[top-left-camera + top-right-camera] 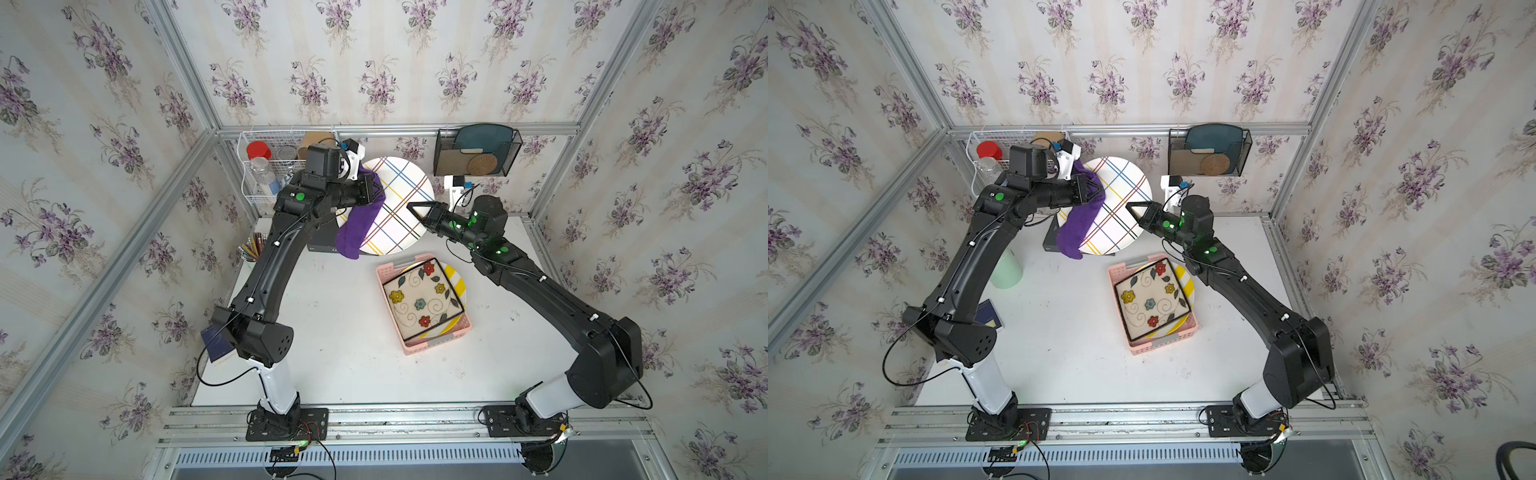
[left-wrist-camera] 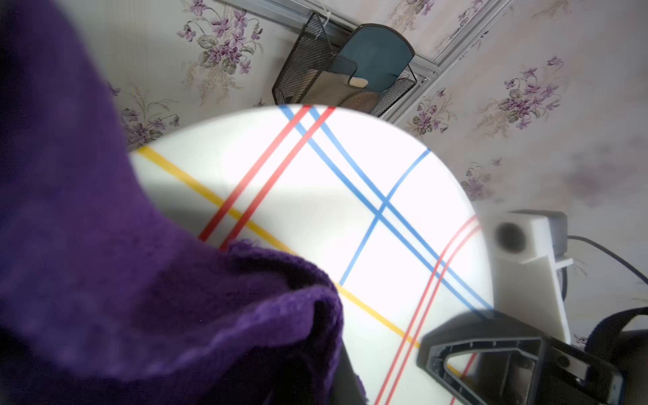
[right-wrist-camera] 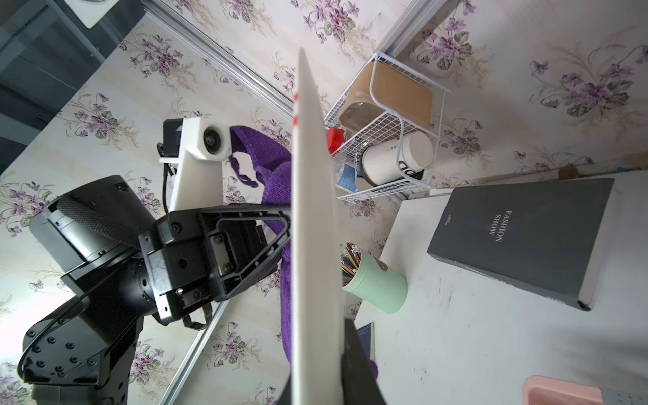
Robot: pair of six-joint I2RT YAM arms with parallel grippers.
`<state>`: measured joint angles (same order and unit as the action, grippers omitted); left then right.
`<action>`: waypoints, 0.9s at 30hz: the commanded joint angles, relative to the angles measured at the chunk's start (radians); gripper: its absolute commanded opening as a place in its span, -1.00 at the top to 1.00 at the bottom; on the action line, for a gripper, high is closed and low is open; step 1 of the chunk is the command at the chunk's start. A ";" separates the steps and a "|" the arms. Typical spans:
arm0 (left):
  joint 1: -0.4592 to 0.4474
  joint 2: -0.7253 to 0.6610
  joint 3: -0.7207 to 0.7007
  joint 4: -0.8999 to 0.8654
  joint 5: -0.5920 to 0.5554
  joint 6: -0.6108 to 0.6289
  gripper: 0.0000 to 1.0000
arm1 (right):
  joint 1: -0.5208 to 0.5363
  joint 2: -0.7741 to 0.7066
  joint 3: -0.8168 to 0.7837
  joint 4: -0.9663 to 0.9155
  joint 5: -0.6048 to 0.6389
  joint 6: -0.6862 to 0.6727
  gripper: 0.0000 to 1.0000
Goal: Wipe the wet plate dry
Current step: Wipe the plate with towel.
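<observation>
The plate is up in the air over the back of the worktop, its rim clenched in the right tool. The left tool is clamped on the cloth, which hangs down across the plate's left part in both top views.

From the right wrist the plate shows edge-on and nearly upright, with the left tool pushing the cloth against one face. Behind the other face are a book, a cup of pencils and a wire rack.

The left wrist gives the striped face, with cloth over part of it and the right tool at the rim.

Below the plate, a pink basket holds a flowered square plate. A mesh holder hangs on the back wall. The left arm hides much of the rack from above.
</observation>
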<state>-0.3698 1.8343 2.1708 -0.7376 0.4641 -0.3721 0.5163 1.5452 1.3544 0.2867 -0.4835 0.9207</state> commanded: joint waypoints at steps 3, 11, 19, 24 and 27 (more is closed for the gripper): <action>-0.010 0.004 -0.048 -0.127 -0.017 -0.018 1.00 | -0.048 -0.004 0.030 0.463 -0.079 0.132 1.00; 0.132 -0.090 -0.092 0.228 0.289 -0.396 1.00 | -0.226 -0.097 -0.069 0.628 -0.082 0.293 1.00; 0.140 -0.083 -0.199 1.017 0.408 -1.068 1.00 | -0.234 -0.077 -0.131 0.864 -0.119 0.463 1.00; 0.136 -0.048 -0.164 1.207 0.388 -1.270 1.00 | -0.209 -0.062 -0.152 0.879 -0.134 0.489 1.00; 0.131 -0.028 -0.122 1.304 0.377 -1.358 1.00 | -0.191 -0.060 -0.172 0.864 -0.127 0.482 1.00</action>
<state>-0.2359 1.7992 2.0266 0.3470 0.8413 -1.5749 0.3164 1.4860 1.1862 1.0760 -0.6113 1.3861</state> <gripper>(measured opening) 0.078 0.123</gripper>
